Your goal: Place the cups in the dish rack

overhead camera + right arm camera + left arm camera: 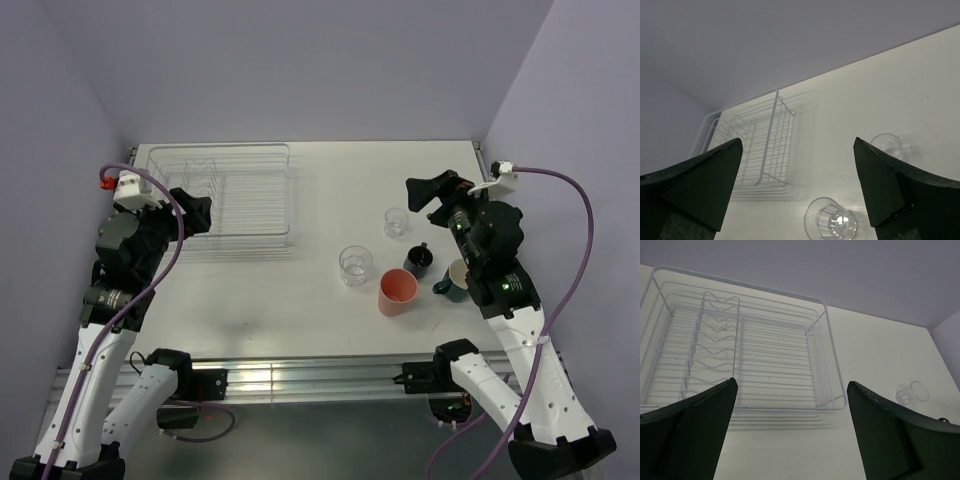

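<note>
The wire dish rack stands empty at the back left; it also shows in the left wrist view and the right wrist view. Five cups stand right of centre: two clear glass tumblers, a navy mug, a salmon-pink tumbler and a teal mug. My left gripper is open and empty high up by the rack. My right gripper is open and empty above the cups, with both glass tumblers below it.
Purple walls enclose the table at the back and both sides. One clear tumbler shows far right in the left wrist view. The metal rail runs along the table's near edge.
</note>
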Controlling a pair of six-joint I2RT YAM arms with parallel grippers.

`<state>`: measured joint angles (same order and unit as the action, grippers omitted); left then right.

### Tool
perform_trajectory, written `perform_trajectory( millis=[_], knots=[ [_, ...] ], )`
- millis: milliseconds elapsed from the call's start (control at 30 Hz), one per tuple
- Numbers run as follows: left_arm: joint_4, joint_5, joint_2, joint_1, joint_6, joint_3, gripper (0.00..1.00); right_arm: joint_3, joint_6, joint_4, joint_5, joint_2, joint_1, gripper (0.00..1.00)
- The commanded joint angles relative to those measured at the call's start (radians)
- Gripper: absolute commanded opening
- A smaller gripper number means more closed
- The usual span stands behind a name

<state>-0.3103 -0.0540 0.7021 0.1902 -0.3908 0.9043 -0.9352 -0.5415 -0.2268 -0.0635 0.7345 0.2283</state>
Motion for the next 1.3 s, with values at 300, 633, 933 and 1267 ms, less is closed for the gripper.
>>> perform_trajectory(
  millis=[300,633,933,1267],
  knots=[
    [0.048,-0.007,-0.007,-0.005,-0.017,0.011,0.99,-0.114,0.09,-0.117,0.059,0.108,0.019,1.0],
    [0.047,-0.007,-0.007,-0.005,-0.017,0.011,0.99,-0.18,0.132,-0.25,-0.221,0.278,0.388,0.95],
    [0.043,-0.012,-0.004,-0.005,-0.016,0.015,0.99,-0.155,0.08,-0.279,-0.36,0.479,0.592,0.74],
    [0.04,-0.012,-0.003,-0.005,-0.016,0.015,0.99,-0.134,0.061,-0.264,-0.332,0.571,0.623,0.65]
  ],
)
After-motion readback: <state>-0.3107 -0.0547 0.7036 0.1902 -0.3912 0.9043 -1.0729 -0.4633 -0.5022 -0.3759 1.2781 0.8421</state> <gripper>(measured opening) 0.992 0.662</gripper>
